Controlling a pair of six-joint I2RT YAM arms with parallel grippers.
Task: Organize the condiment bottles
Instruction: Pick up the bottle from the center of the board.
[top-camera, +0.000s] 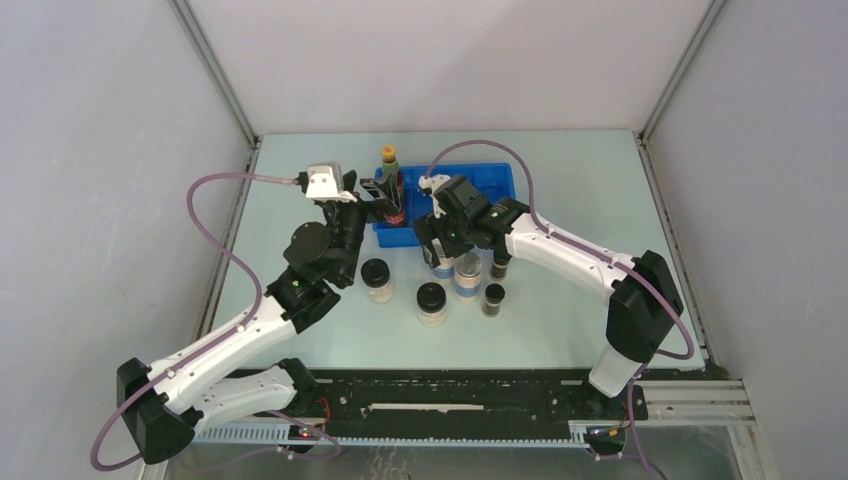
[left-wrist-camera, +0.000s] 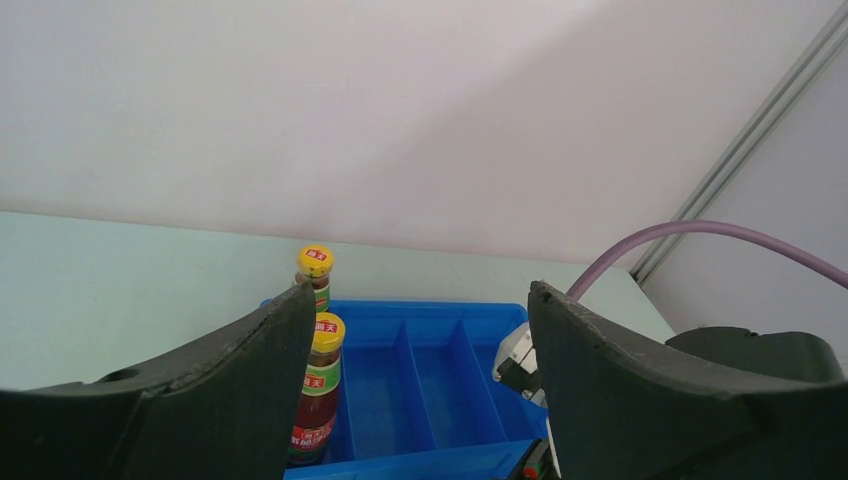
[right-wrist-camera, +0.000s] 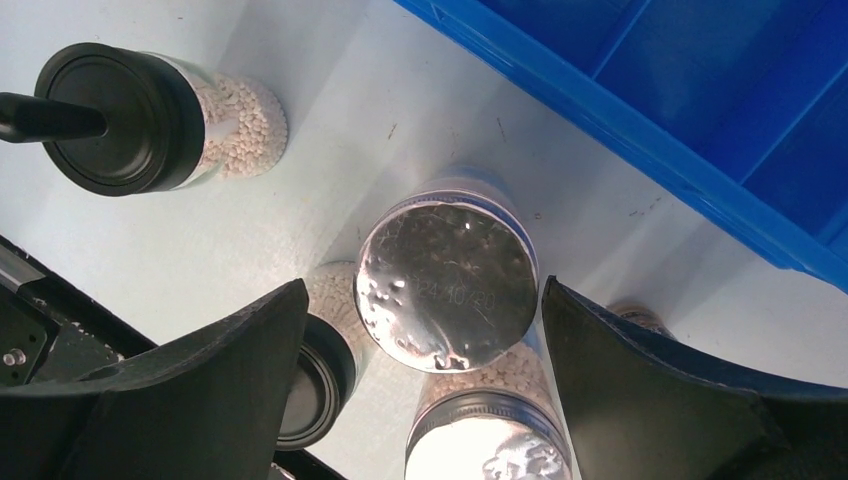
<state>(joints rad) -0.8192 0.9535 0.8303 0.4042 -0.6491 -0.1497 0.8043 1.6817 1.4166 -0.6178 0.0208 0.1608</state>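
**By the blue tray (top-camera: 492, 186): both grippers empty**

Left gripper (left-wrist-camera: 420, 300), spread wide, has a red-labelled bottle (left-wrist-camera: 318, 400) inside one finger, in the tray's end compartment (second bottle (left-wrist-camera: 314, 270) behind it in the tray). Right gripper (right-wrist-camera: 425, 292), equally wide, straddles a silver-lidded jar (right-wrist-camera: 447, 285).

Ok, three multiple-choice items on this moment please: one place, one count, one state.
1. Relative to the blue tray, the black-lidded jars stand: A inside; B in front, on the table; C behind.
2. Red-labelled bottles in view: A one; B two; C four.
3. The right end effector is: A open; B shut; C out of view.
Answers: B, both stand outside it on the near side; B, two yellow caps show; A, fingers spread wide above a silver-lidded jar.
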